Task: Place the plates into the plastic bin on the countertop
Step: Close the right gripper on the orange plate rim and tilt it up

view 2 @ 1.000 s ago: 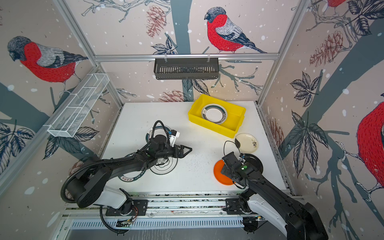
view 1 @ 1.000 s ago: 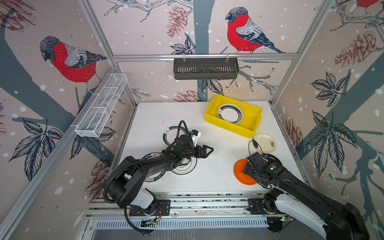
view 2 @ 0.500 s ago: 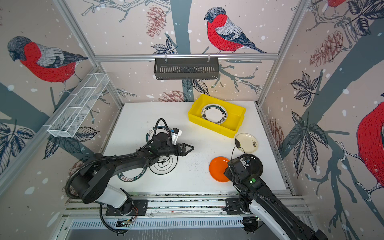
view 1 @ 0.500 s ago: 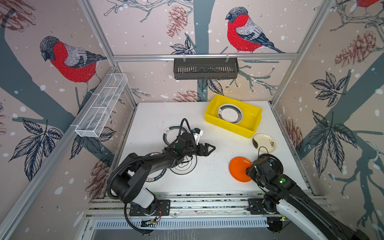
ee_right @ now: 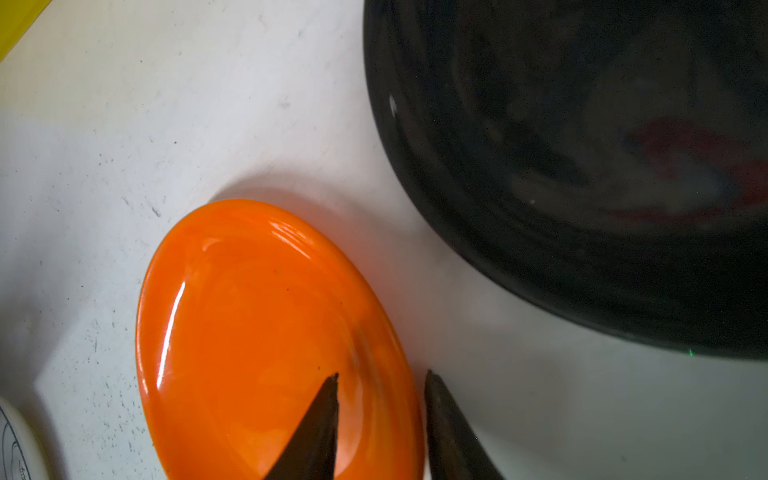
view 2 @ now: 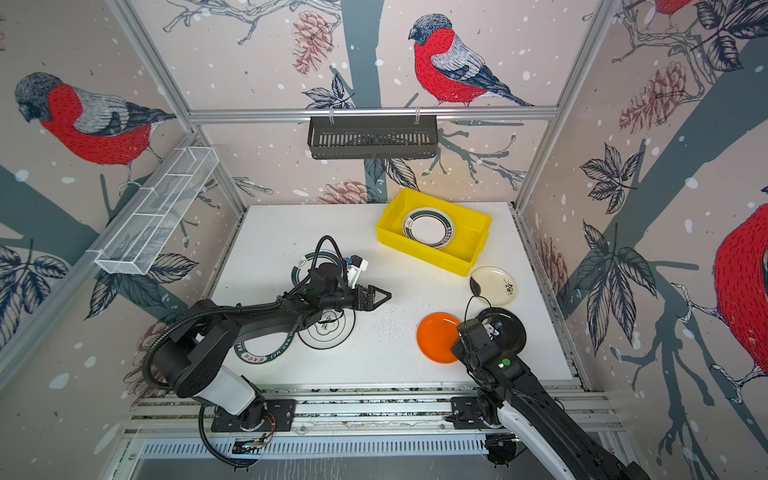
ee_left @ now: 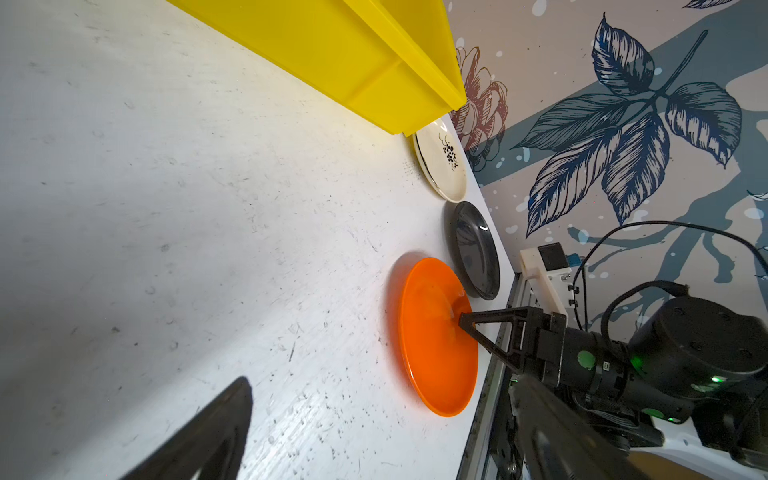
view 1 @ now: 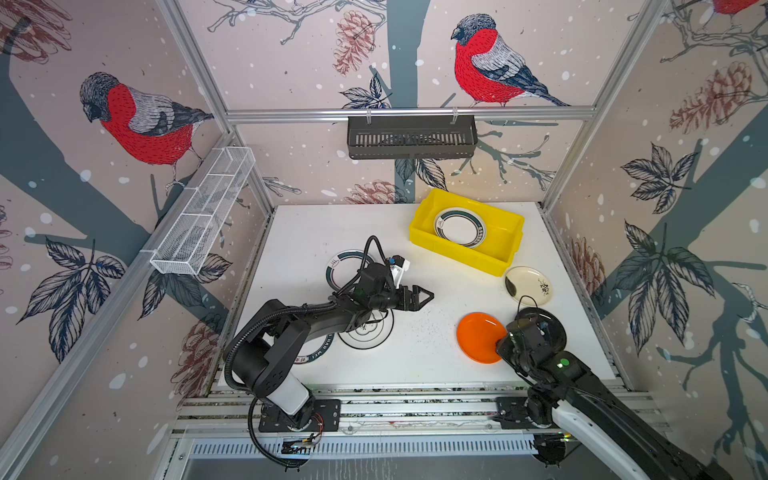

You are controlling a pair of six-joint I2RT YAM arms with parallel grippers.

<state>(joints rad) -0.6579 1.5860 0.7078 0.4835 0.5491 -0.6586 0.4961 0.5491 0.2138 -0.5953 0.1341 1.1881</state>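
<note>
Rim grip on the orange plate (view 1: 478, 337), lower right of centre in both top views: the right gripper (ee_right: 381, 374) has its jaws set narrow astride the edge, one over the dish and one outside, likely because a flat plate offers no other hold. Whether it pinches yet I cannot tell. The left gripper (view 1: 422, 297) hovers mid-frame, jaws wide and empty. The plastic bin (view 1: 465, 255), higher in the frame, holds one teal-rimmed plate (view 1: 460, 227), with room beside it.

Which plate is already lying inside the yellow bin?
The white plate with the dark teal rim, alone inside the yellow bin. Every other plate, such as the orange plate and the cream plate, is outside it, on the white countertop.
</note>
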